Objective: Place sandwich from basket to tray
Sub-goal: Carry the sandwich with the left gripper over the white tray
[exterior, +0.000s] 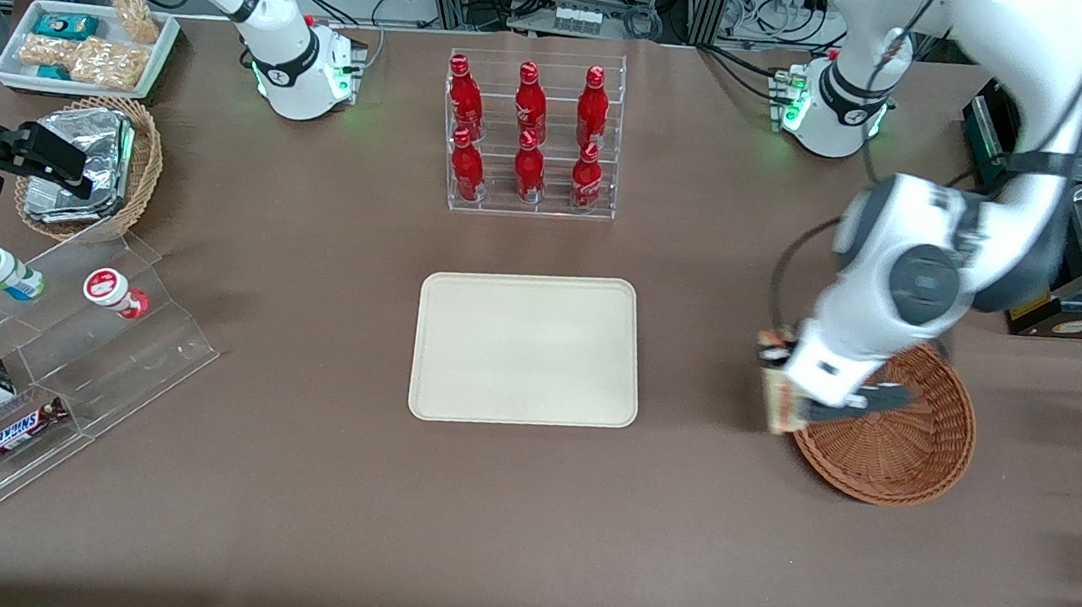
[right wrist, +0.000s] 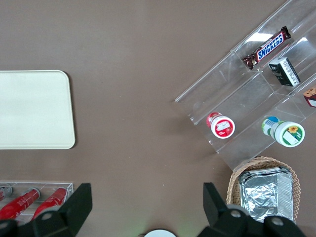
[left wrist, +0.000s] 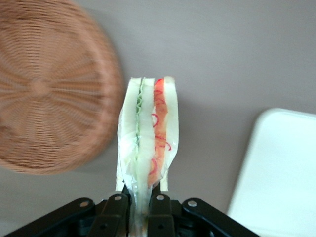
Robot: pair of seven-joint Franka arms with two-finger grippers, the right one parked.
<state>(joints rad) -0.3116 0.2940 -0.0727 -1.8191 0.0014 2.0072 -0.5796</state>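
My left gripper (left wrist: 144,198) is shut on the sandwich (left wrist: 148,133), a pale bread wedge in clear wrap with green and red-orange filling layers along its cut edge. In the front view the gripper (exterior: 798,396) holds the sandwich (exterior: 775,389) above the table, just off the rim of the reddish-brown wicker basket (exterior: 917,454) on its tray side. The basket (left wrist: 44,84) shows nothing lying in it. The cream-beige tray (exterior: 526,347) lies flat at the table's middle with nothing on it; its corner (left wrist: 281,173) shows close to the sandwich.
A clear rack of red bottles (exterior: 529,131) stands farther from the front camera than the tray. Toward the parked arm's end stand a tan basket of foil packets (exterior: 88,165), a white snack tray (exterior: 86,45) and acrylic steps with snacks (exterior: 21,370).
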